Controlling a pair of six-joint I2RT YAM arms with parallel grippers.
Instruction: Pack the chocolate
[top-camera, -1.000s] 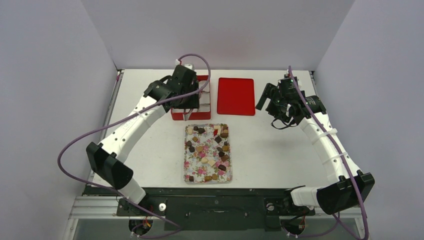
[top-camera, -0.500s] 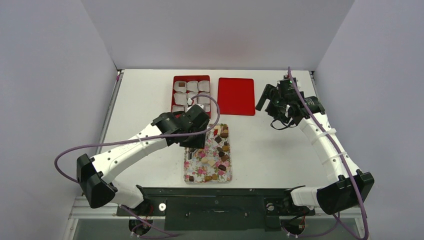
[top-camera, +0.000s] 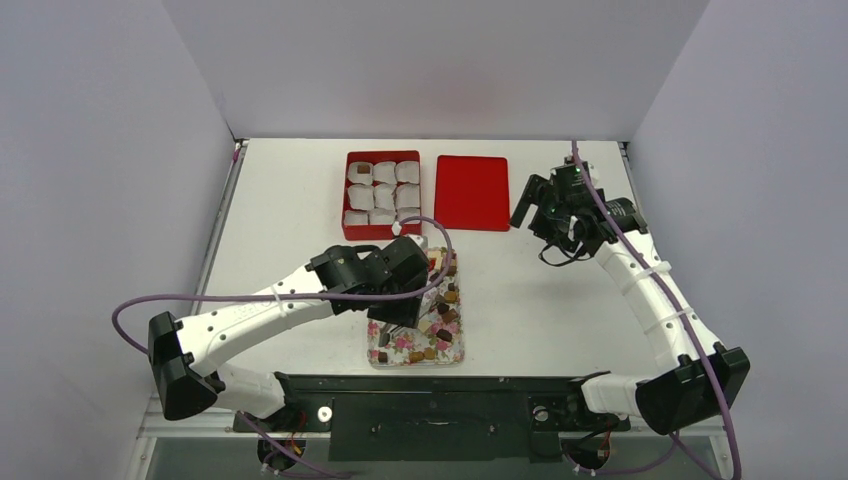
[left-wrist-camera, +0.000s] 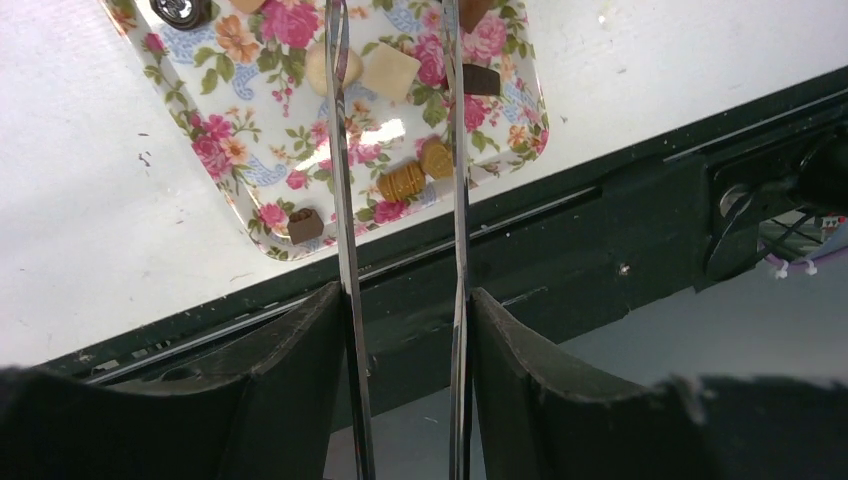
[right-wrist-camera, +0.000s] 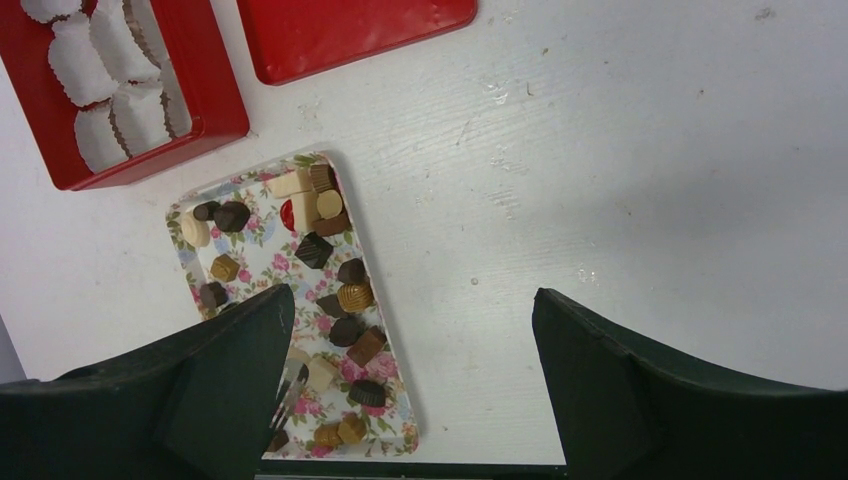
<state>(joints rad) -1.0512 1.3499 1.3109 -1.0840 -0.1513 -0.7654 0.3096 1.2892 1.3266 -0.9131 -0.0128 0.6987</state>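
Observation:
The chocolate (top-camera: 446, 318) lies as many small brown, tan and cream pieces on a floral tray (top-camera: 456, 356) at the table's near middle. My left gripper (top-camera: 398, 312) hangs over the tray's near half, shut on thin metal tongs (left-wrist-camera: 342, 150). The tongs' two blades stand apart with nothing between them, above a cream piece (left-wrist-camera: 390, 70) and a gold piece (left-wrist-camera: 402, 180). My right gripper (right-wrist-camera: 410, 300) is open and empty, held high at the back right (top-camera: 560, 215). It looks down on the tray (right-wrist-camera: 398, 400) and its chocolate (right-wrist-camera: 352, 296).
A red box (top-camera: 349, 190) with white paper cups (top-camera: 383, 192) stands at the back, also in the right wrist view (right-wrist-camera: 215, 120). Its red lid (top-camera: 472, 192) lies flat to the right of it. The table's dark front edge (left-wrist-camera: 600, 200) runs just beyond the tray.
My left arm has swung from over the red box back toward me and now sits over the tray's near half. The right arm has barely shifted.

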